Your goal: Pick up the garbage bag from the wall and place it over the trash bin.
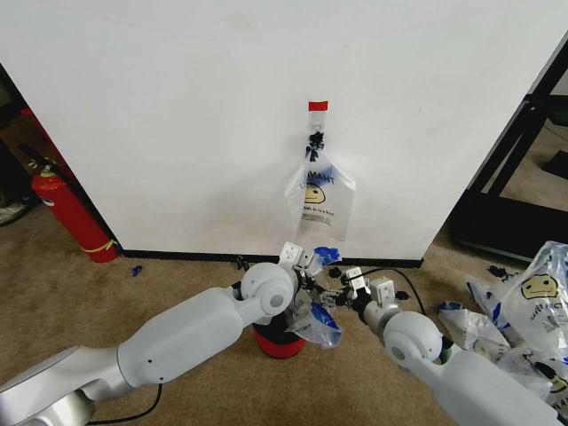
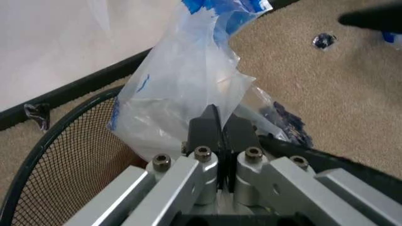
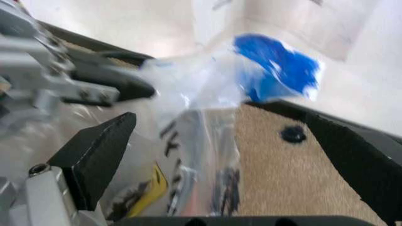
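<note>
Left gripper (image 2: 220, 129) is clenched on the garbage bag (image 2: 182, 89) above the trash bin (image 2: 60, 155), right gripper (image 3: 220, 141) spread wide around it; thin film risks slipping or snagging the rim.

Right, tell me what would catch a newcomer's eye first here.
Both arms meet low at the trash bin, where the left hand is shut on the garbage bag over the rim and the right hand stands open around the same bag. On the wall above, a like bag dangles from a hook under red tape. A fire extinguisher stands far left.
</note>
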Robot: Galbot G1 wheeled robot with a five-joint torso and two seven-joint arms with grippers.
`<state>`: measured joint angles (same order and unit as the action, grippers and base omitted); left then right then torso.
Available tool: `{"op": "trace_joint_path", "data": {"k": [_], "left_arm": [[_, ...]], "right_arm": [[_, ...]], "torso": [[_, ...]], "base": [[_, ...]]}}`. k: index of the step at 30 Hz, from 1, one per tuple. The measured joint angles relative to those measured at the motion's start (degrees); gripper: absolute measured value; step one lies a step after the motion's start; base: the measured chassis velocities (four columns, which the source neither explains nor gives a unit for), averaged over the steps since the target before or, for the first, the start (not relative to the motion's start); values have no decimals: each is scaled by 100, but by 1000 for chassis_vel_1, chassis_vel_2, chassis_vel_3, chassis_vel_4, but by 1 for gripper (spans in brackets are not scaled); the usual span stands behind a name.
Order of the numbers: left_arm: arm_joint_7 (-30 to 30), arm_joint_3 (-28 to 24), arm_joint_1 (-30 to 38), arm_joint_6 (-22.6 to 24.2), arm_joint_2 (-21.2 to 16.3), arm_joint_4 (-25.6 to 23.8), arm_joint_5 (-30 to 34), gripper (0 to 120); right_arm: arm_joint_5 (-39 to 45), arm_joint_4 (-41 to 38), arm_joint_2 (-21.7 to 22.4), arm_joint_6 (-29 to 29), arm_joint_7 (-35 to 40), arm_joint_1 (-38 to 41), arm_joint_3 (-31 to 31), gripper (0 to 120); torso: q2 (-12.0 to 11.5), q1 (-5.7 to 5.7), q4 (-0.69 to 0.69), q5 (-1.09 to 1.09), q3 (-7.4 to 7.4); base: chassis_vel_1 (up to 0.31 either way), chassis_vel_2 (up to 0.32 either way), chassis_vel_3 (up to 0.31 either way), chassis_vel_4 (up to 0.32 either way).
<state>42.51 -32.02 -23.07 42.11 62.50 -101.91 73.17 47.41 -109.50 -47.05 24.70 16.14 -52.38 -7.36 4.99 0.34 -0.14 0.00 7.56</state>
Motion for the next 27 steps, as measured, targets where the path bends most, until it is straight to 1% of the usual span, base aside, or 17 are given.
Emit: {"op": "trace_joint_path", "data": {"k": [5, 6, 9, 12, 13, 14, 16, 20, 22, 27], "left_arm": [[1, 4, 5, -1, -9, -36, 6, 0], [0, 10, -7, -1, -29, -67, 10, 0], [0, 24, -40, -1, -59, -104, 13, 0], [1, 52, -83, 0, -98, -139, 14, 0], [1, 58, -90, 0, -101, -144, 15, 0], [1, 78, -100, 0, -111, -153, 16, 0], [1, 85, -102, 0, -116, -157, 17, 0], [-1, 115, -112, 1, -147, -183, 20, 0], [-4, 120, -122, 1, -147, -193, 21, 0], [-6, 121, -139, 2, -129, -184, 13, 0]], "right_arm": [[20, 158, 41, 144, -74, 449, -396, 100], [132, 259, -6, 236, -45, 612, -523, 100], [291, 381, -91, 370, 20, 780, -631, 100], [634, 502, -194, 593, 166, 972, -755, 100], [722, 512, -213, 674, 204, 1000, -764, 100], [908, 526, -248, 873, 288, 1053, -775, 100], [983, 531, -256, 954, 325, 1070, -775, 100], [1226, 513, -227, 1384, 471, 1091, -753, 99], [1279, 466, -162, 1482, 495, 1048, -705, 99], [1326, 456, -121, 1510, 540, 950, -588, 97]], "torso": [[0, 0, 1, -1, 0], [0, 0, 0, 0, 0], [0, 0, 1, 0, 0], [0, 0, 2, 0, 0], [0, 0, 2, 0, 0], [0, 0, 1, 0, 0], [0, 0, 1, 0, 0], [0, 0, 1, 1, 0], [0, 0, 0, -1, 0], [0, 0, 1, 0, 0]], "base": [[0, 0, 0, 0], [0, 0, 0, 0], [0, 0, 0, 0], [0, 0, 0, 0], [0, 0, 0, 0], [0, 0, 0, 0], [0, 0, 0, 0], [0, 0, 0, 0], [0, 0, 0, 0], [0, 0, 0, 0]]}}
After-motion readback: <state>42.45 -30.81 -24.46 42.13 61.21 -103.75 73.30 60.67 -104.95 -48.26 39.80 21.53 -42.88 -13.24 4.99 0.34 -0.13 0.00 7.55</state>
